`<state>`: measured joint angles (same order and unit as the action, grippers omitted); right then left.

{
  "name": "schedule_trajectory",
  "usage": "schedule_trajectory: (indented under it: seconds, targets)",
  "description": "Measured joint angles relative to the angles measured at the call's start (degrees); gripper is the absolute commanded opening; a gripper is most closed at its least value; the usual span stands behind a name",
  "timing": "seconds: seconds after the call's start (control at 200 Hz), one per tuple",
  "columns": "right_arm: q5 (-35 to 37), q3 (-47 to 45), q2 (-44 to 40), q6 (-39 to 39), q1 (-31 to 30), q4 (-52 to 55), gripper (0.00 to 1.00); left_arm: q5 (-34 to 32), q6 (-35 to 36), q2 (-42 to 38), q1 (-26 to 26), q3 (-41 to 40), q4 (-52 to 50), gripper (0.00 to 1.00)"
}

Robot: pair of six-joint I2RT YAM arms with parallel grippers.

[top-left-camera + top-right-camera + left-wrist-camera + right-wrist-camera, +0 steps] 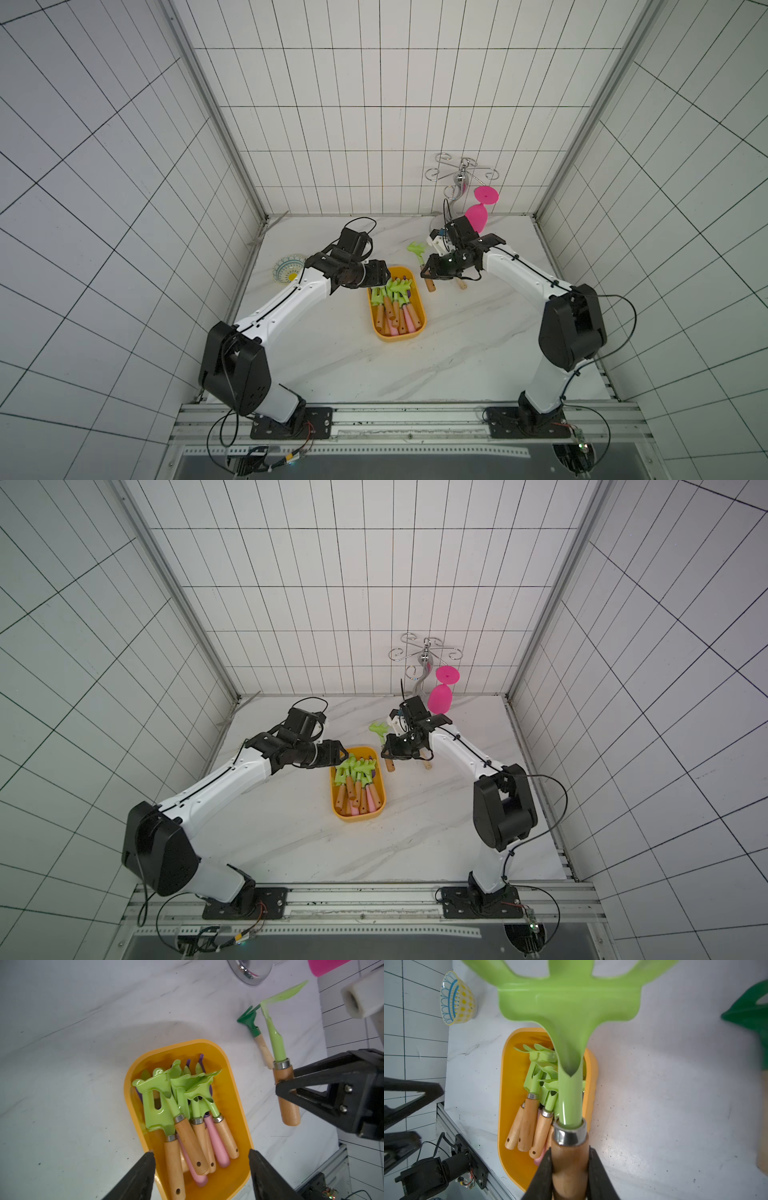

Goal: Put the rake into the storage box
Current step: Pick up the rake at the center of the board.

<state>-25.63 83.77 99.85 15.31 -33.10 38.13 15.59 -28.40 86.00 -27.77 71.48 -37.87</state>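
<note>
Right hand [570,1153] is clamped on the wooden handle of the light-green rake [569,1001], just below the metal collar. We place the rake just beside the storage box [399,337], on its right-arm side, not yet over it. Left hand [201,1152] hangs over the box with fingers [145,1172] apart, gripping nothing. Risks as we judge them: the box is already heaped with tools [187,1115], so the rake could land on the pile and slide or tip over the rim; the long head could snag the rim or the heap going in; the two hands could knock together over the box. A dark-green rake [249,1020] lies beyond the box and could get nudged. Worktop [332,365] is white marble-look, lightly scuffed; white tiled walls [374,104] on three sides; patterned bowl [458,999], pink goblet [476,216] and chrome rack [461,176] stand apart from the box.
</note>
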Motion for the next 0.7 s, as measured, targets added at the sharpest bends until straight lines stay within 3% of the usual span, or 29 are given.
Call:
schedule_trajectory:
  seconds: [0.26, 0.7]
  targets:
    - [5.29, -0.44, -3.91, -1.38, -6.84, 0.66, 0.18, 5.09, -2.73, 0.02, -2.27, 0.04, 10.82, 0.74]
    - [8.92, -0.44, -5.6, 0.33, -10.19, 1.18, 0.18, 5.55, -5.7, 0.9, -4.11, -2.99, 18.1, 0.69]
